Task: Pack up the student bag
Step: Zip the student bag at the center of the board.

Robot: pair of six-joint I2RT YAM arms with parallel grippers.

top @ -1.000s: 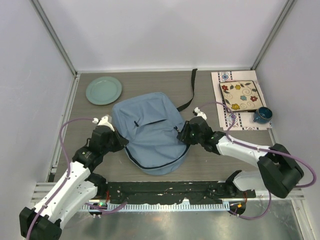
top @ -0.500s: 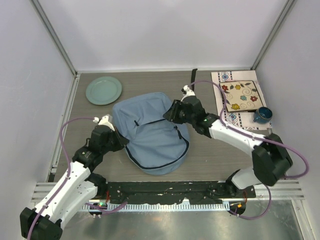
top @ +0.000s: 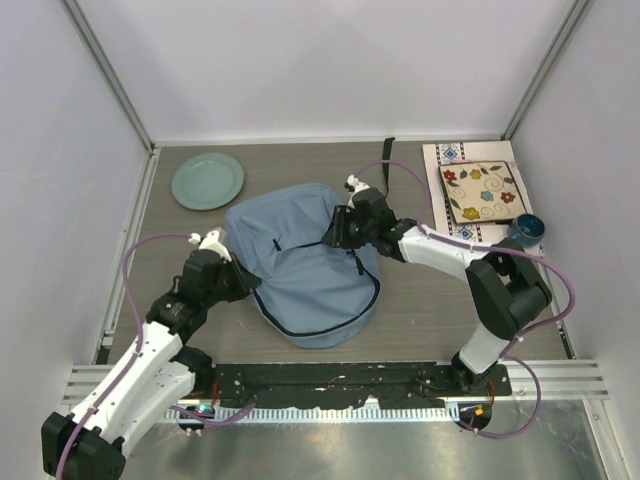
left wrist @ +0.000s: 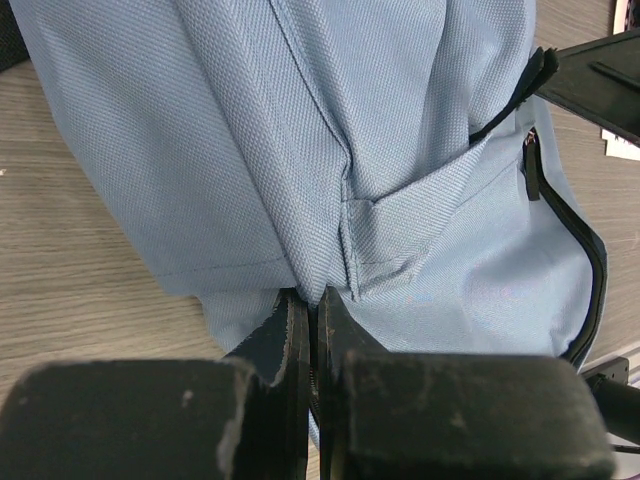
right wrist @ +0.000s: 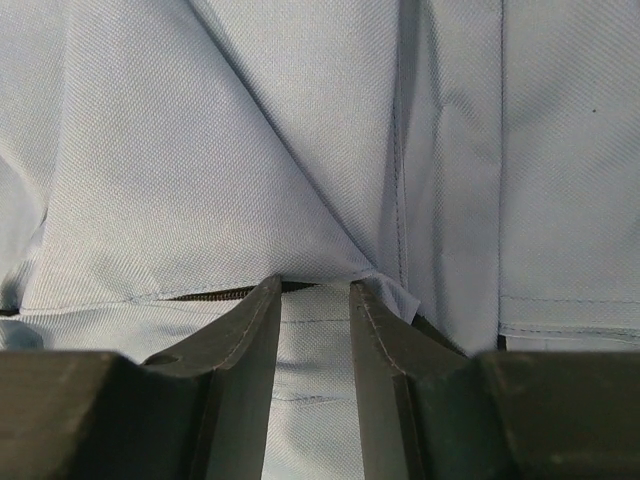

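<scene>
Right gripper (right wrist: 314,292) is part open at a student bag (right wrist: 250,150) fold.

Robot lab test cell
Plain white panels (top: 330,70) on aluminium struts (top: 108,72) box in a wood-grain table (top: 290,165) across the frame.

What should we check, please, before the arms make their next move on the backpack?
1. Left hand grip: ok, shut on a fold at the backpack's left edge.
2. Right hand grip: cannot tell; its jaws stand apart with fabric between them, at the backpack's far right side.
3. Main compartment open: cannot tell; the top view shows only dark zipper lines, no gap.
4. Black strap free: cannot tell; the right hand covers its near end.
5. Green plate, floral square plate and blue mug clear of both hands: ok.
</scene>
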